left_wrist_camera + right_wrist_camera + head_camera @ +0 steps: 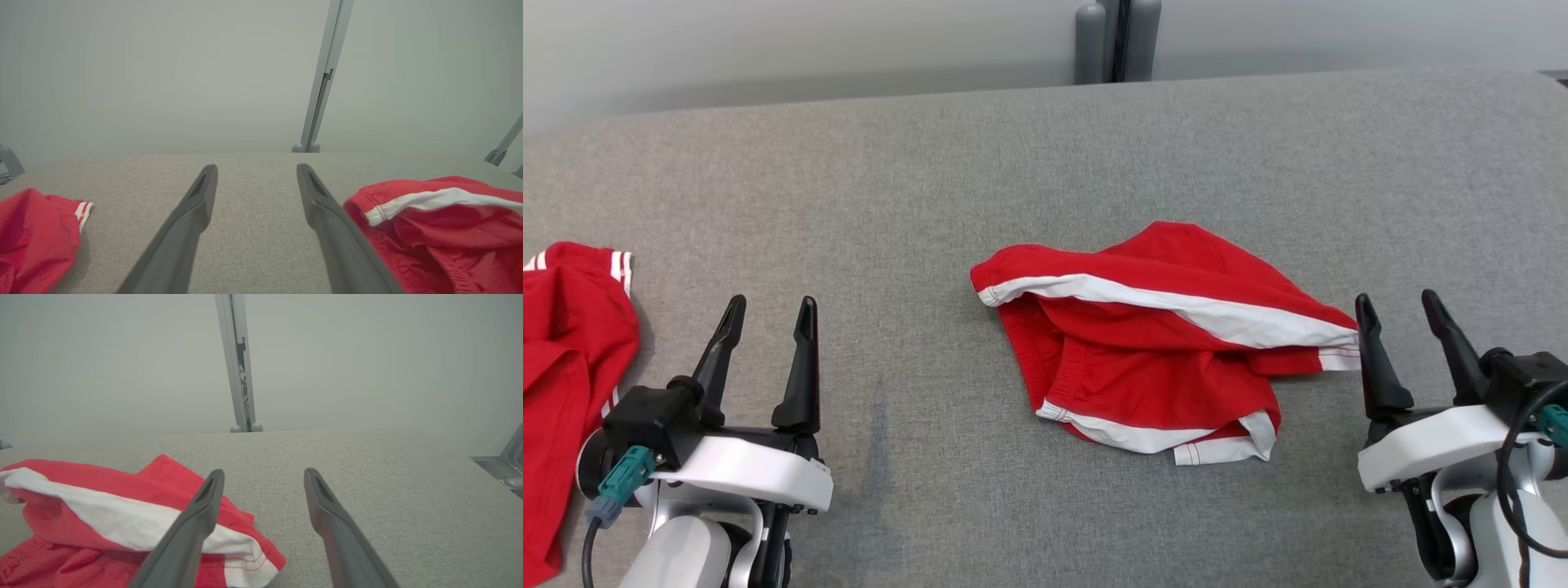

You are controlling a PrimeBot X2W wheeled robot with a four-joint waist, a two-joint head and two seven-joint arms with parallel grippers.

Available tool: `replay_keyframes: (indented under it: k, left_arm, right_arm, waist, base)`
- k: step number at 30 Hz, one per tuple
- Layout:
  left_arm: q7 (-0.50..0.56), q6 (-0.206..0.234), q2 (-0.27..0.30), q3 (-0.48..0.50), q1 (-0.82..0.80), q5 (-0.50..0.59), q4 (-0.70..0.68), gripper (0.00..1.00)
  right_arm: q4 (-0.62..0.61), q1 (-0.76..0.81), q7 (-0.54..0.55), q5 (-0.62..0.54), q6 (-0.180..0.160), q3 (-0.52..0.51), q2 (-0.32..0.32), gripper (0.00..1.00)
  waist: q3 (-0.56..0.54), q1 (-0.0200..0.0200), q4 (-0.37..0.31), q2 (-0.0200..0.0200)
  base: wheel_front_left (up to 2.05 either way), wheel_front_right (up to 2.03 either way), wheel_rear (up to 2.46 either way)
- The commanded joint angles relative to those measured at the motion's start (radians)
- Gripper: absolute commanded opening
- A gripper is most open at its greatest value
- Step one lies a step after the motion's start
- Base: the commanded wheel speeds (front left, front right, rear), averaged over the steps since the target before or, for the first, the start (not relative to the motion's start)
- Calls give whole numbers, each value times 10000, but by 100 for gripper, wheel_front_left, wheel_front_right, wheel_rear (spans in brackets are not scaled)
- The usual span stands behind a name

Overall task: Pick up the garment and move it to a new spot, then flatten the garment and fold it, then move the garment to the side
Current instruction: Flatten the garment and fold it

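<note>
The garment (1160, 343), red shorts with white side bands and white hems, lies crumpled near the middle of the gray cloth-covered surface (1013, 163). It is partly folded over itself, with a gathered waistband showing on its left side.

The right claw (1397, 298) is spread, with nothing between its 2 dark fingers. Its inner finger is just beside the garment's right hem corner. In the right wrist view that finger crosses in front of the white band, but I cannot tell whether it touches the cloth. The left claw (772, 302) is spread too, over bare surface and apart from the garment's left end.

A second red piece of clothing (564, 367) with white stripes lies at the surface's left end, just beside the left claw's wrist, and is cut off by the head view's left and bottom edges. Bare gray surface separates it from the garment. A wide bare stretch runs behind the garment to the far edge.

Beyond that edge 2 gray posts (1115, 41) rise against a pale wall (768, 49). Past the surface's right end sits a gray metal fitting (504, 465).
</note>
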Motion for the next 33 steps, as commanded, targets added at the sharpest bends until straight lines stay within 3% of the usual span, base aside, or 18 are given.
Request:
replay_keyframes:
  k: [1, 14, 25, 33]
  left_arm:
    - [21, 42, 38, 3, 78, -84, 12, 100]
    - [19, 205, 8, -105, 525, -156, -55, 100]
    - [114, 266, 47, -179, 410, -193, -182, 100]
    - [367, -13, -82, -476, -422, -144, -282, 100]
  right_arm:
    - [-278, 14, -96, -88, 20, -68, -45, 100]
    - [-2216, 776, 386, -73, 20, 89, -46, 100]
    - [-2530, 1016, 523, 106, 20, 175, -47, 100]
    - [-2580, 834, 558, 136, 20, 192, -45, 100]
  waist:
    - [-176, 0, -5, -1]
    - [-863, 0, 86, -1]
    - [-779, 0, 120, -1]
    - [-544, 0, 78, -1]
  base:
    - [0, 0, 0]
    - [0, 0, 0]
    - [0, 0, 0]
    - [0, 0, 0]
